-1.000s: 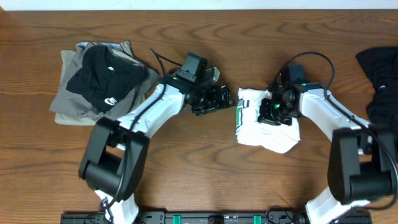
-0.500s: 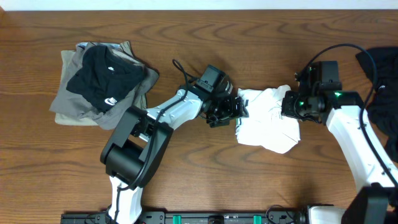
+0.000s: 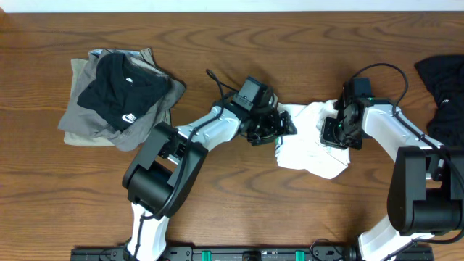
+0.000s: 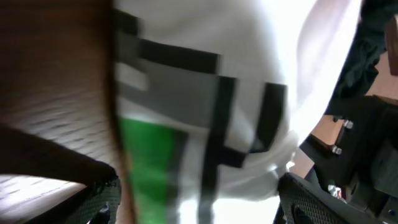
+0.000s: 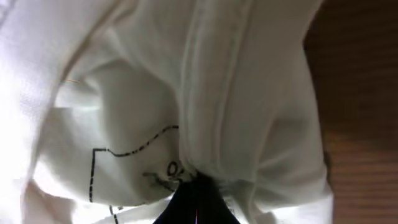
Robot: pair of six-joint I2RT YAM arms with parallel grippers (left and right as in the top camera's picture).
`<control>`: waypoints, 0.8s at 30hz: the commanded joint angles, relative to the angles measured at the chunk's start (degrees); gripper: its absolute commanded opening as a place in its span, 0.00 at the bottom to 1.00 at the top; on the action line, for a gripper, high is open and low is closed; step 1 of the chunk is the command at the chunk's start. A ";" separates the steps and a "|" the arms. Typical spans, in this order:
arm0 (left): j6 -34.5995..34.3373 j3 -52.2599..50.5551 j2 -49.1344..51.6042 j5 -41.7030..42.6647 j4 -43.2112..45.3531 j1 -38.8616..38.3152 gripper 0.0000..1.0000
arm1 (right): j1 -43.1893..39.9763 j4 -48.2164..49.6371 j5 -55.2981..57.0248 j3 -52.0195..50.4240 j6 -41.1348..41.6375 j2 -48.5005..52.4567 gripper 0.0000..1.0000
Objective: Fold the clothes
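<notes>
Brown wood grain runs across the surface (image 3: 217,43) in the overhead view. A white T-shirt (image 3: 312,148) lies crumpled in a soft, rumpled heap right of centre. At far left sits a stack of garments (image 3: 87,119), grey and khaki layers folded flat with a black shirt on top. A black garment (image 3: 442,87) is bunched at the right edge, well apart from the white one. The left tool (image 3: 284,125) reaches the heap's left edge, and the right tool (image 3: 335,133) presses into its right side.

From the left wrist the picture is blurred. White cloth with a blocky print (image 4: 186,106) in grey, black and green covers the middle of the frame. The dark fingers (image 4: 317,199) stand spread wide at the lower corners, the cloth lying between them; whether they touch it I cannot tell.

From the right wrist, smooth white knit with a raised seam and a thin black outline drawing fills the view. The dark fingertips (image 5: 196,205) are pressed together at the bottom, pinching a gathered fold of it.
</notes>
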 commanded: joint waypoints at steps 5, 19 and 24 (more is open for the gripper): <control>-1.51 0.07 2.78 0.02 5.05 -4.11 0.82 | 0.33 0.68 0.96 -2.19 0.94 5.62 0.02; 28.28 0.35 2.75 5.29 -2.32 -4.37 0.06 | -1.51 -8.33 -7.10 0.26 -6.84 -0.66 0.04; 38.73 2.47 -6.51 4.85 -13.73 -0.37 0.06 | -4.55 -14.93 -13.84 4.57 -12.00 -12.90 0.06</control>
